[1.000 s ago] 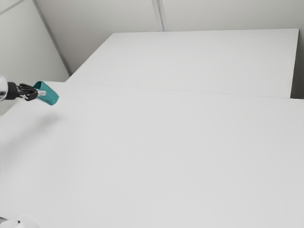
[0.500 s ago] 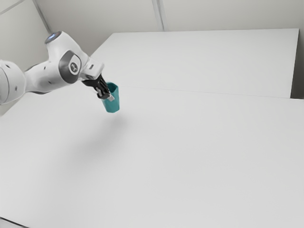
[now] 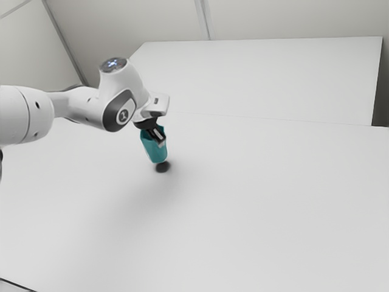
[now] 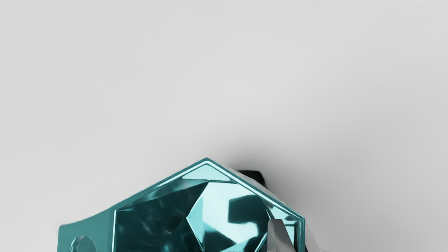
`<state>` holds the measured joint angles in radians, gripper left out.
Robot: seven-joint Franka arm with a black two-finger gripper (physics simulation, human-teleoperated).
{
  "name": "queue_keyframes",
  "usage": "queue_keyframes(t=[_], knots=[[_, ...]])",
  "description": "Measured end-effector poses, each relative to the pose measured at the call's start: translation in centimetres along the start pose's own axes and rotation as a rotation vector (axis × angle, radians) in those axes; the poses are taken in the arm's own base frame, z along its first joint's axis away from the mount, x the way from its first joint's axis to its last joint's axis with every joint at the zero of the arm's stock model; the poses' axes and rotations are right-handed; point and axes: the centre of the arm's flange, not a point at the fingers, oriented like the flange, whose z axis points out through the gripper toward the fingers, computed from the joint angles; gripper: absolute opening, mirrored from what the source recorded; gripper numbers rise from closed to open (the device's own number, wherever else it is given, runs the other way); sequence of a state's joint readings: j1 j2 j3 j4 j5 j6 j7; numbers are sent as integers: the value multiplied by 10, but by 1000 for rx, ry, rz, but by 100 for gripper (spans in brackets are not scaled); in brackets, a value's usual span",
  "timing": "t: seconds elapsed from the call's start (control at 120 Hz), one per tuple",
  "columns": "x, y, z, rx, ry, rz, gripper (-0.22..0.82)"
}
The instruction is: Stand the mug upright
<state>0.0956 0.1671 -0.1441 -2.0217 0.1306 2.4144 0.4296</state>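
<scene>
**Base-to-Table Alignment**

Exterior view: The gripper (image 3: 160, 143) pinches the mug (image 3: 154, 147) by its wall near the rim. The mug hangs below the gripper, mouth up, its long axis leaning slightly, mouth toward the exterior view's left. A dark shadow (image 3: 162, 167) lies just beneath the base, which appears slightly above the table (image 3: 243, 207). Lowering likely requires bringing this axis vertical.

Wrist view: One finger (image 4: 279, 234) sits inside the mouth; the wall runs between the fingers.

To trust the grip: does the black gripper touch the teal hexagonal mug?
Touching; the wrist view shows the gripper pinching the mug wall, one finger inside, one outside.
</scene>
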Motion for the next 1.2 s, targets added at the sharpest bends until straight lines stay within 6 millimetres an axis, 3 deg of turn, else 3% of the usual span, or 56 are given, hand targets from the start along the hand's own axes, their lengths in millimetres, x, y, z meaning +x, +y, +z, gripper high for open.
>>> queue_keyframes(t=[0.15, 0.292, 0.492, 0.625, 0.783, 0.883, 0.942, 1.075, 1.2], knots=[[-2, 2, 26, -16, -29, -135, -16], [-1, 3, 34, -19, -37, -238, -15], [1, 2, 26, -14, -29, -351, 27], [5, -2, -15, 13, 26, -415, 43], [9, -4, -57, 29, 52, -469, 52], [41, -25, -118, 36, 68, -475, 55], [49, -32, -152, 34, 61, -475, 56], [43, -37, -208, 4, 27, -466, 58], [36, -39, -233, -19, -26, -444, 59]])
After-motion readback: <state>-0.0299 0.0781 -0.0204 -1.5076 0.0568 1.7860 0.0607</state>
